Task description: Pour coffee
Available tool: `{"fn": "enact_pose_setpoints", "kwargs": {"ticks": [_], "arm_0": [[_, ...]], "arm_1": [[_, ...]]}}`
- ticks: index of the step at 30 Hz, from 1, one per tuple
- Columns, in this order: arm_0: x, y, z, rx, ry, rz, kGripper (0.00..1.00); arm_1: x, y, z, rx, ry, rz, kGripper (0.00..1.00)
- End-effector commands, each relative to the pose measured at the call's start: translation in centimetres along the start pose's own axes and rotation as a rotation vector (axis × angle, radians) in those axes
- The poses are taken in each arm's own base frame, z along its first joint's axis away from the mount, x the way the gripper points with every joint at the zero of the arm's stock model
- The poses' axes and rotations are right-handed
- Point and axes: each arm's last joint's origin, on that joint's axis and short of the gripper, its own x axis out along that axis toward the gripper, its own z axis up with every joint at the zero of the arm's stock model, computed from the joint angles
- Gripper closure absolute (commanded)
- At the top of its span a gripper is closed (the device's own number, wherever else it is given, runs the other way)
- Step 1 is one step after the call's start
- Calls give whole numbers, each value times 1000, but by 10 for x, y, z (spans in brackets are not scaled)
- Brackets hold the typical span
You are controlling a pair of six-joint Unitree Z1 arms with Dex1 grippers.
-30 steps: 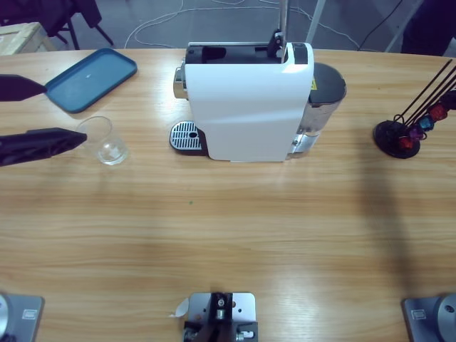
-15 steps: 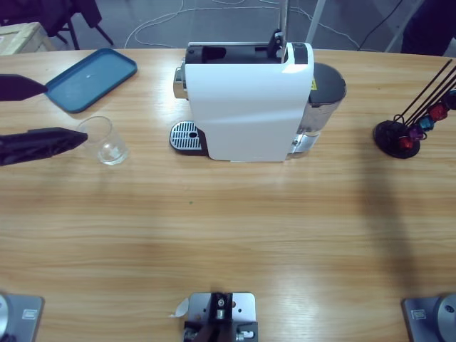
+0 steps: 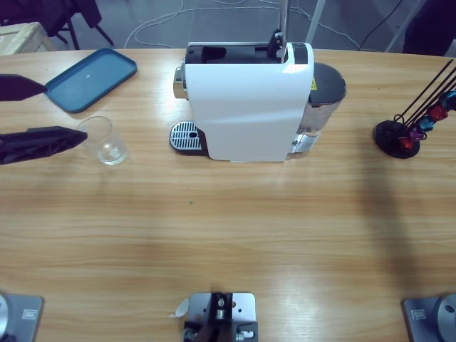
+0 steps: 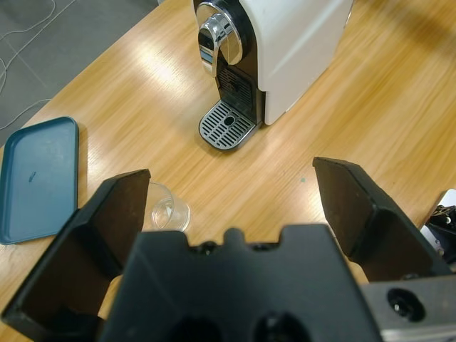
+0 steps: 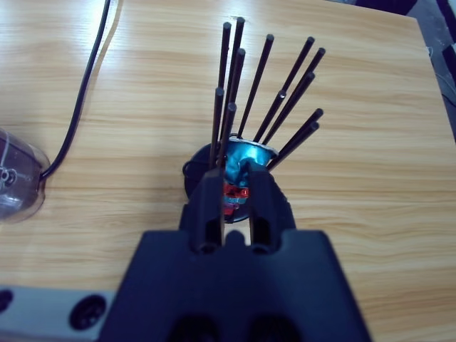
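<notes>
Glass (image 3: 107, 142) stands empty on the wooden table (image 3: 228, 235), well to the side of the coffee machine (image 3: 246, 103) and apart from its drip grate (image 3: 187, 135), so no coffee can reach it yet. The left gripper (image 3: 46, 114) has its jaws spread wide beside the glass, one jaw tip close against the rim, the other out over bare table. My worry is that a jaw tip nudges the thin, light glass and tips or skids it toward the tray before the jaws close around it; clear glass is also easy to misjudge. The right gripper (image 5: 231, 214) hangs over the capsule stand (image 5: 235, 178) at the machine's far side, jaws pressed nearly together among the black rods, with coloured capsules (image 5: 239, 174) below; a sideways pull there could snag a rod and drag the stand. In front of the machine the table lies bare and broad, giving plenty of room to slide the glass across to the grate.
</notes>
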Motion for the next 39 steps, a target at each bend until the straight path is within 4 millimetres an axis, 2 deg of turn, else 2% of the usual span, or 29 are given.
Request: {"fn": "enact_pose_setpoints", "kwargs": {"ticks": [1, 2, 3, 4, 5, 11, 18, 21, 32, 33, 35, 39], "arm_0": [[11, 0, -12, -10, 55, 22, 0], [11, 0, -12, -10, 55, 22, 0], [11, 0, -12, -10, 54, 22, 0], [11, 0, -12, -10, 54, 22, 0], [12, 0, -12, -10, 56, 22, 0], [12, 0, -13, -18, 60, 22, 0], [12, 0, -14, -22, 60, 22, 0], [12, 0, -14, -22, 61, 22, 0], [12, 0, -16, -28, 65, 22, 0], [12, 0, -16, -29, 66, 22, 0], [13, 0, -17, -29, 68, 21, 0], [12, 0, -17, -29, 67, 21, 0]], "arm_1": [[12, -2, -15, -9, 73, -42, 1000], [12, -2, -15, -6, 72, -44, 999], [11, -3, -15, 1, 69, -47, 859], [11, -3, -15, 7, 66, -48, 528], [11, -3, -15, 8, 65, -48, 381], [10, -3, -16, 11, 68, -48, 256], [13, -2, -17, 7, 78, -50, 282], [13, -3, -15, 1, 67, -53, 389], [23, -2, -14, -3, 77, -67, 399], [23, -2, -14, -3, 77, -72, 409], [23, -2, -14, -5, 79, -76, 533], [24, -3, -13, 1, 74, -87, 535]]}}
